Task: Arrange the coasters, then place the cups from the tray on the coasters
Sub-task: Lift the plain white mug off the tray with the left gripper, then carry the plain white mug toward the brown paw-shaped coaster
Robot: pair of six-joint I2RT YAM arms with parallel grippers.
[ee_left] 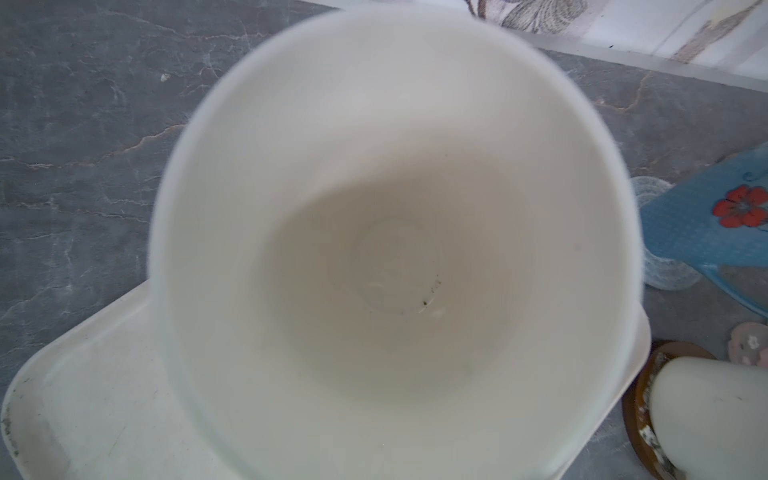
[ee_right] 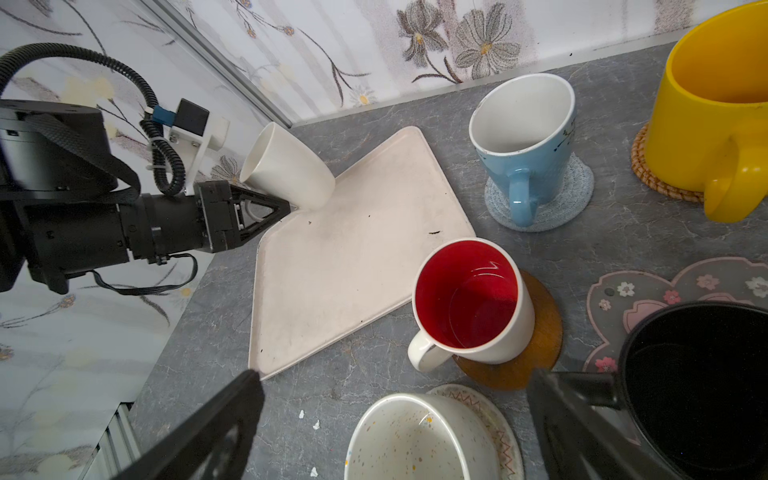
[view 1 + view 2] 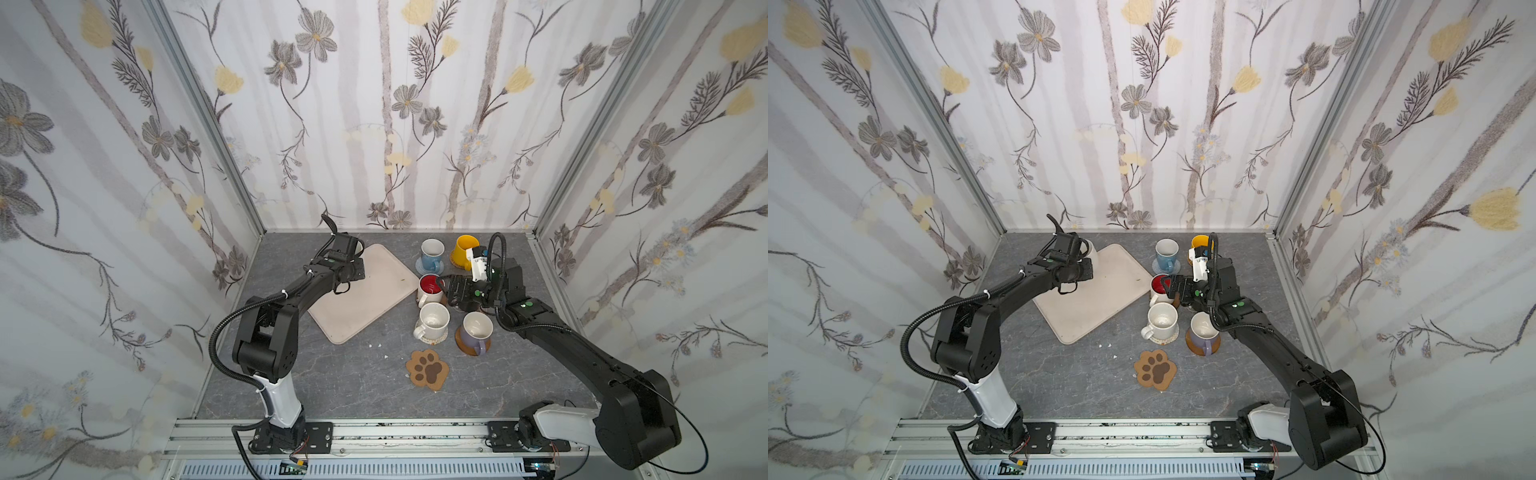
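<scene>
My left gripper (image 2: 283, 208) is shut on a white cup (image 2: 286, 170), which tilts at the far left corner of the beige tray (image 3: 374, 299). That cup's inside fills the left wrist view (image 1: 395, 249). My right gripper (image 2: 395, 376) stands open above the table among the cups. A black cup (image 2: 698, 382) on the pink-flower coaster (image 2: 681, 286) sits beside one of its fingers. Light blue (image 3: 432, 251), yellow (image 3: 463, 247), red-inside (image 3: 431, 286), speckled cream (image 3: 434, 320) and lavender (image 3: 477, 328) cups each stand on a coaster.
The brown paw-print coaster (image 3: 428, 370) lies bare near the front, with nothing on it. Small white crumbs (image 3: 378, 345) dot the grey table beside the tray's near corner. Flowered walls close in the back and both sides.
</scene>
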